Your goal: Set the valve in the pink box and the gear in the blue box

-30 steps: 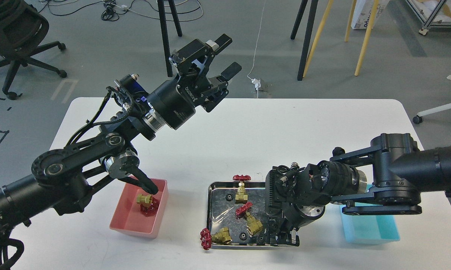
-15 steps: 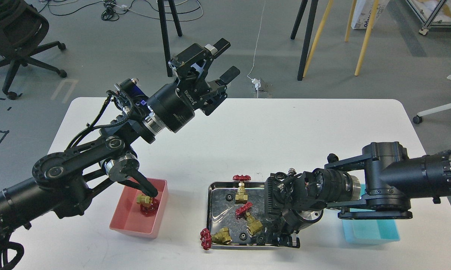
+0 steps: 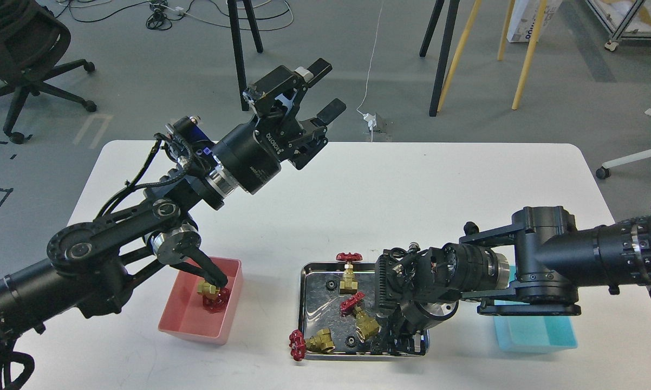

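I see one brass valve with red handwheel (image 3: 213,297) in the salmon-pink plastic box (image 3: 180,324). My left gripper (image 3: 322,91) hangs released; right gripper (image 3: 398,341), grip unreadable, sits over tray; three valves, gears remain.

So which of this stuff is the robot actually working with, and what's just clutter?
Part of the job:
- pink box, one valve inside
- blue box
- valves and black gears in the steel tray

Just lying about:
- office chair
- floor cables
- yellow stand legs
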